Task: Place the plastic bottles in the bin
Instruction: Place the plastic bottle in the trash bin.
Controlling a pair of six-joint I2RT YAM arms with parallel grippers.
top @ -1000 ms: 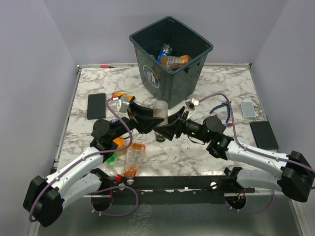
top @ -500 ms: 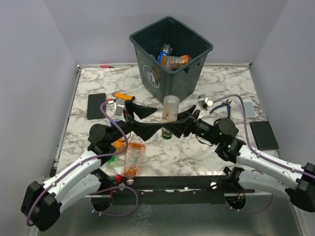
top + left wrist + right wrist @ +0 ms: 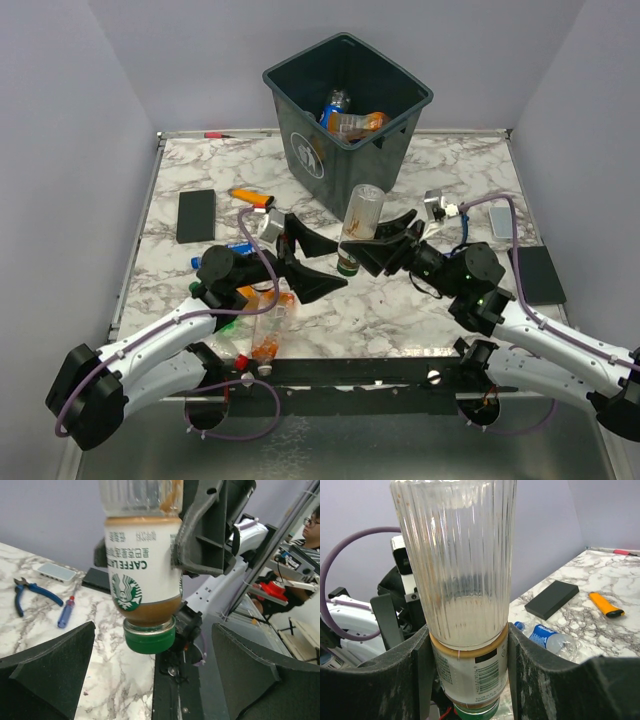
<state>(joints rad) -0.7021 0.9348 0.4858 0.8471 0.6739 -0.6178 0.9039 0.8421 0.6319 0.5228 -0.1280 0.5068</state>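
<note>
A clear ribbed bottle point(image 3: 360, 225) with a white coffee label and green cap hangs cap-down in front of the bin point(image 3: 300, 75). My right gripper point(image 3: 378, 243) is shut on its labelled part point(image 3: 470, 672), one finger point(image 3: 422, 665) on each side. My left gripper point(image 3: 312, 262) stands wide open just left of it, with nothing between its fingers point(image 3: 45, 670). The bottle point(image 3: 142, 575) hangs free above that gap. Several bottles point(image 3: 350, 122) lie inside the bin. More bottles point(image 3: 270, 325) lie on the table by the left arm, and a blue-labelled one point(image 3: 547, 637) lies further back.
An orange lighter point(image 3: 250, 197) and a black pad point(image 3: 196, 215) lie at the back left. At the right lie another black pad point(image 3: 530, 272), a white device point(image 3: 503, 220) and blue-handled pliers point(image 3: 30, 592). A black rail point(image 3: 350, 372) runs along the near edge.
My left gripper opened, let go of the bottle and moved slightly toward the near edge. My right gripper closed on the bottle and carried it up and to the right.
</note>
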